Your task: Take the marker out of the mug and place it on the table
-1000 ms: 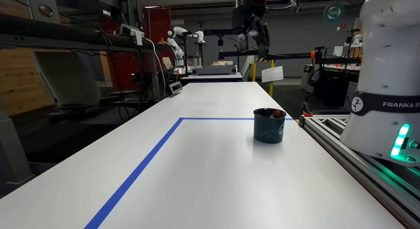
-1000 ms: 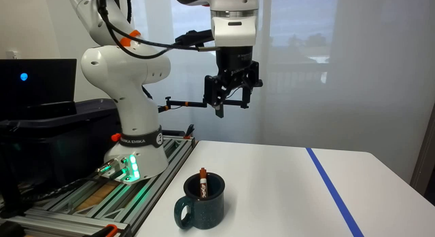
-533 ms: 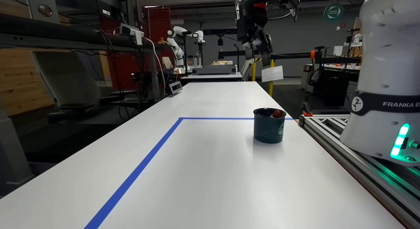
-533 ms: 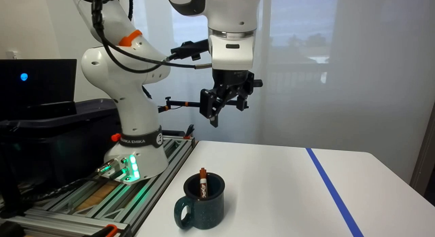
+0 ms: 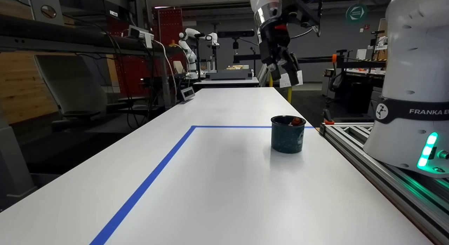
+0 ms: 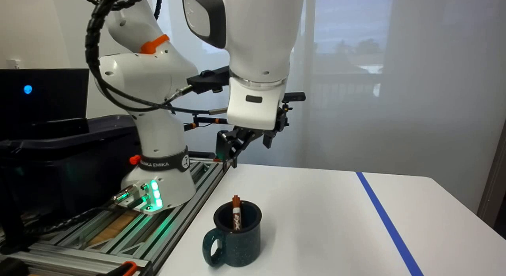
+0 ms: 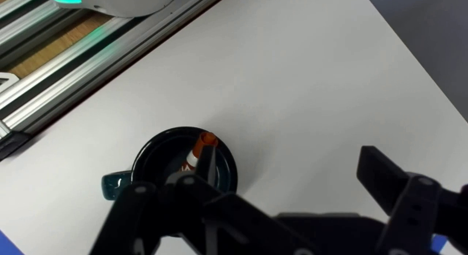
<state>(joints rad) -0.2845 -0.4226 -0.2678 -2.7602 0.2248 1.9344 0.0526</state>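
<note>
Nearest in the wrist view, the gripper (image 7: 288, 152) has its fingers (image 7: 382, 178) spread wide with nothing between them. One finger crosses the marker (image 6: 236, 213) in that view, yet both exterior views show the gripper higher than the mug (image 6: 245, 250) and apart from it. Below, the marker leans inside the mug, its brown end, likely the cap (image 7: 204, 140), just clearing the rim (image 6: 255, 224). It should handle as a light, stiff stick of smooth plastic, hard to break but apt to swivel or slide if pinched off-centre. The best hold is probably on the labelled body right under the cap, since a tug on the cap alone might pull it off and leave the rest behind. That part lies within the mug's mouth, so a finger would likely have to dip inside. The mug looks hard and rigid; a lift along the marker's slant should avoid tipping it. Beyond, the white table (image 7: 292, 83) looks smooth, and a round marker could roll there, so a slow, flat lowering seems wise. Farthest off are the metal rail (image 7: 73, 79) and the robot's base (image 7: 124, 3).
</note>
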